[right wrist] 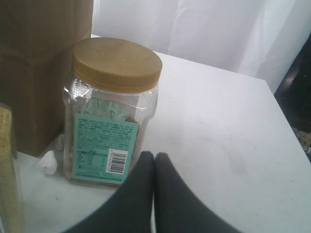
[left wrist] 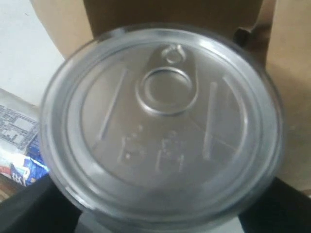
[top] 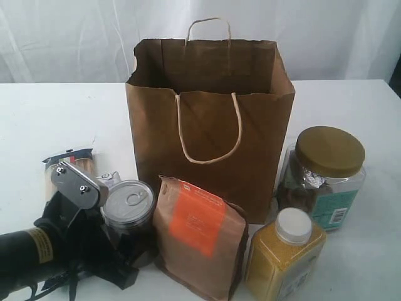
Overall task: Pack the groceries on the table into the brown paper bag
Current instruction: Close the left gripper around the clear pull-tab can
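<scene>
My left fingers (left wrist: 34,211) flank the silver-lidded canister (top: 128,204), which stands near-left on the surface (top: 50,113), beside the brown pouch (top: 197,238). Whether they grip it yet I cannot tell. My right fingers (right wrist: 141,194) are clenched, empty. Dark body, ring-pull lid: it looks rigid, slick and probably weighty, so I'd squeeze the body below the rim.

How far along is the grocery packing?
Done: nothing visibly, though the inside of the brown paper bag is hidden. In hand: the left gripper is around the silver-lidded canister; a grip isn't clear. The right gripper is shut and empty. Left: the blue spaghetti packet, brown pouch with orange label, yellow white-capped jar and gold-lidded clear jar, all on the table.
</scene>
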`<state>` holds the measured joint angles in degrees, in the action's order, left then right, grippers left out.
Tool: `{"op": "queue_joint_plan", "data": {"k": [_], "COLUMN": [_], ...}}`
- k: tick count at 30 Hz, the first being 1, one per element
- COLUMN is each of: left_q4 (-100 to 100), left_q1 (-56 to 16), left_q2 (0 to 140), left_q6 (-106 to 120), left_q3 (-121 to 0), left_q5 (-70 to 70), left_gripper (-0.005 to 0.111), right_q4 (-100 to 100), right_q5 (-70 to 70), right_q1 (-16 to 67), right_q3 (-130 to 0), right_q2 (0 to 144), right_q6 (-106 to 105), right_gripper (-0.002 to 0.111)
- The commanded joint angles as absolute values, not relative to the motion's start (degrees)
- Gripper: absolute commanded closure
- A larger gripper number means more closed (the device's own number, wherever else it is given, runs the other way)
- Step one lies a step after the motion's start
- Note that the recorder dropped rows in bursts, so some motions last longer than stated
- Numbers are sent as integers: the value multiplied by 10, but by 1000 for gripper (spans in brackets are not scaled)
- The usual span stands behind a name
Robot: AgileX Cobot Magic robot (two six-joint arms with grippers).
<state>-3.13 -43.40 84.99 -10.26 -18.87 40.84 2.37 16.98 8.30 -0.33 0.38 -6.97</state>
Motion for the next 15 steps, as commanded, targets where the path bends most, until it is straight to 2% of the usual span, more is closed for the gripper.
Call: {"op": "queue_joint_plan", "data": {"k": [1,15], "left_q4": [-38,-35], "left_q1": [-435,-435], "left_q2": [817,596], "left_q6": [-103,-107], "left_q3": [-188,-188], "left_q5": [369,222], "left_gripper": [107,107], "right_q4": [25,25], "right_q5": [166,166], "right_q1": [80,80], "right_q3": [0,0], "right_q2": [0,0], "right_q6": [-68,-68], "right_gripper": [108,108]}}
